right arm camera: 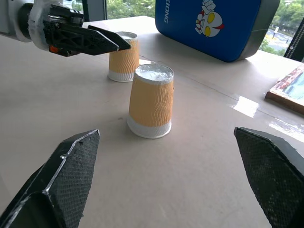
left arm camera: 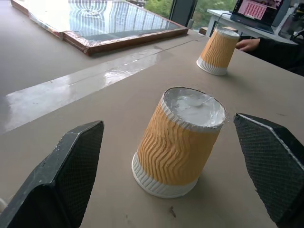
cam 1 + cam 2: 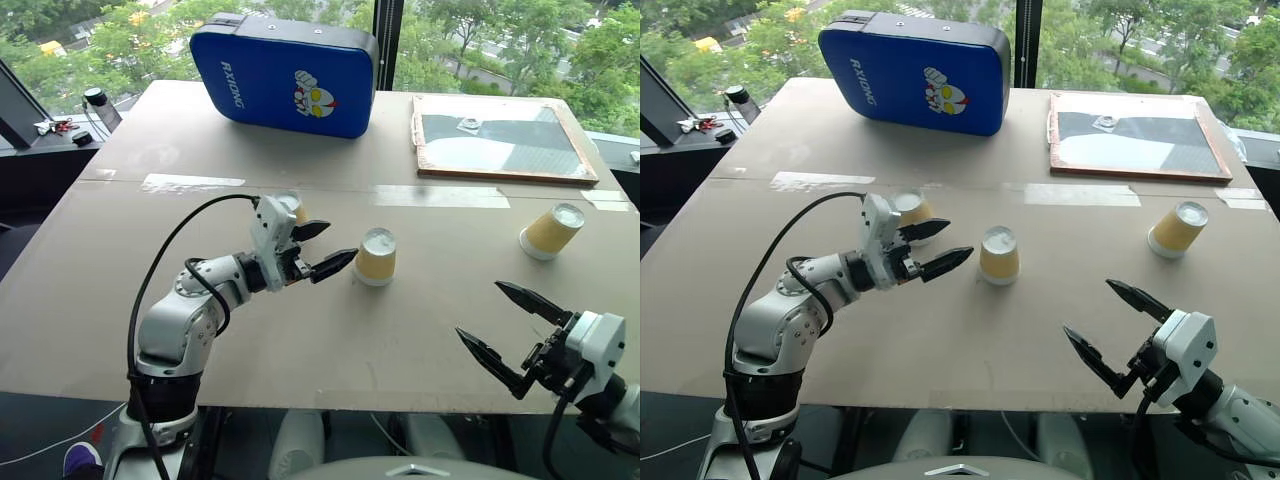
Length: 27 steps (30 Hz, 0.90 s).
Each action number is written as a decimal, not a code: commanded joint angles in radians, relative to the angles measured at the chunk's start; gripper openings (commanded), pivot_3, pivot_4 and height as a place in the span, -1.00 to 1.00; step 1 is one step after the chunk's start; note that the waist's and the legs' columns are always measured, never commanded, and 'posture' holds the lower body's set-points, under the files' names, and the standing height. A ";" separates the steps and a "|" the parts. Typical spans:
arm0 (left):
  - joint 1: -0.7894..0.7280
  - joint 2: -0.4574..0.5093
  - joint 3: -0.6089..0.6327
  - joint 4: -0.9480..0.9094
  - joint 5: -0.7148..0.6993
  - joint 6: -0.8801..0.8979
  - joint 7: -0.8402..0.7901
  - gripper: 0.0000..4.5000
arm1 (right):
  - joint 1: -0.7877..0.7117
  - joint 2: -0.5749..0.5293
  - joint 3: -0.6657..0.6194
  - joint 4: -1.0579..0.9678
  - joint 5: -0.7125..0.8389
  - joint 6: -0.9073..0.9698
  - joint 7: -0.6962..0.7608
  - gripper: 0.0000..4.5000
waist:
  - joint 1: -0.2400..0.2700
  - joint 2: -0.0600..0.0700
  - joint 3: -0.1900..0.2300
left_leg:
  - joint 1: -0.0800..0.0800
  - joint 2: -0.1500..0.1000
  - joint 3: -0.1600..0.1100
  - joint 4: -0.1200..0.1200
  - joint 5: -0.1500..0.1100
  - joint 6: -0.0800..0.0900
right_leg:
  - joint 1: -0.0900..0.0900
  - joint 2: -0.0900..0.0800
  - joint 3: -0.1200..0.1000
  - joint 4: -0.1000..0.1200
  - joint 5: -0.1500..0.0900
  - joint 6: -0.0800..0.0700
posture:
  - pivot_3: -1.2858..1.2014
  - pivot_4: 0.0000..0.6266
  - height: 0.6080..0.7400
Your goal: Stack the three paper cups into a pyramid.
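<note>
- L gripper (image 3: 322,249): I see fingers apart, nothing held, just beside mid cup (image 3: 376,256), mid-tabletop (image 3: 300,330).
- 2nd cup (image 3: 908,212) behind L gripper.
- 3rd cup (image 3: 551,231) nr right edge.
- R gripper (image 3: 508,326): fingers apart, at near edge.

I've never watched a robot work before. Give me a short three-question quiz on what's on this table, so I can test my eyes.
1. True or false: all three yellow-tan paper cups stand upside down, white rims on the table.
2. Which cup is nearest the left gripper's fingertips? A) the middle cup B) the right-hand cup C) the cup behind the left gripper
3. Fill in: the large padded case at the table's far edge is coloured ____.

Key: 1 true. 2 A; the open left gripper holds nothing, nor does the open right gripper. 3 blue.
</note>
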 commanded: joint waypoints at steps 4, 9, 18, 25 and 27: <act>0.075 0.059 0.110 0.037 0.010 -0.088 0.019 0.99 | -0.078 -0.018 0.032 0.034 0.020 -0.002 0.026 1.00 | 0.003 0.000 0.000 | 0.000 0.000 -0.001 0.000 0.000 0.000 | 0.000 0.001 -0.001 0.000 0.000 0.000 | 0.03 -0.52 1.00; 0.064 0.092 0.138 0.149 0.061 -0.176 0.032 0.99 | -0.102 -0.027 0.044 0.046 0.023 0.000 0.031 1.00 | -0.001 0.000 0.000 | 0.000 0.000 0.000 0.000 0.000 0.000 | 0.000 0.000 -0.001 0.000 0.000 0.000 | 0.03 -0.52 1.00; -0.103 0.088 0.072 0.354 0.166 -0.255 0.080 0.99 | -0.087 -0.020 0.055 0.030 0.012 -0.005 0.009 1.00 | -0.002 0.000 0.000 | 0.000 0.000 0.000 0.000 0.000 0.000 | 0.000 0.001 0.000 0.000 0.000 0.000 | 0.03 -0.52 1.00; -0.198 0.052 0.017 0.444 0.199 -0.283 0.082 0.99 | -0.063 -0.014 0.066 0.015 0.004 -0.014 -0.007 1.00 | -0.001 -0.001 0.000 | 0.000 0.000 0.000 0.000 0.000 0.000 | -0.001 0.001 0.000 0.000 0.000 0.000 | 0.03 -0.52 1.00; -0.221 0.044 0.004 0.474 0.209 -0.295 0.077 0.99 | -0.058 -0.015 0.063 0.013 0.005 -0.015 -0.009 1.00 | 0.000 -0.001 0.000 | 0.000 0.000 0.000 0.000 0.000 0.000 | 0.000 0.001 0.000 0.000 0.000 0.000 | 0.03 -0.52 1.00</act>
